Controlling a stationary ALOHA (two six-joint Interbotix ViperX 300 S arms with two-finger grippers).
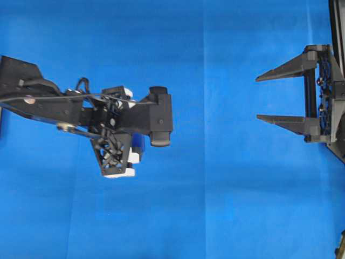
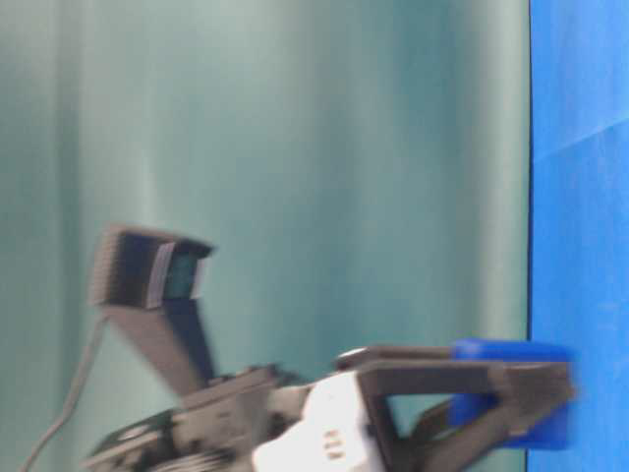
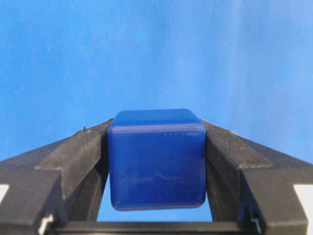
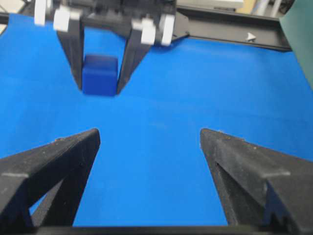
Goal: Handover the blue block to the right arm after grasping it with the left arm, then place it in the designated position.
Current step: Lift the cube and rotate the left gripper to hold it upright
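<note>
From overhead, my left gripper (image 1: 141, 141) points straight down over the blue-clothed table (image 1: 226, 205), so its own body hides part of what sits between its fingers. My right gripper (image 1: 261, 97) waits well apart at the right edge, level and aimed toward the left one, which I judge is where it can receive the block.

The table-level view is turned on its side and blurred. It shows the blue block (image 2: 511, 393) clamped between the left gripper's dark fingers (image 2: 462, 374), well clear of the cloth.

The left wrist view settles the grip: the blue block (image 3: 156, 159) sits squarely between my two fingers (image 3: 78, 156), both inner faces pressed flat against its opposite sides, jaws about half apart to span its width. It is held near the tips, which I judge leaves its top and front free for the other gripper to take.

From the right wrist view, the right fingers (image 4: 58, 161) are spread as wide as they go, with nothing between them. Beyond them, the left gripper (image 4: 100, 90) hangs tips down with the blue block (image 4: 100, 74) pinched low between them, well clear of the cloth, on my left side of the table.
</note>
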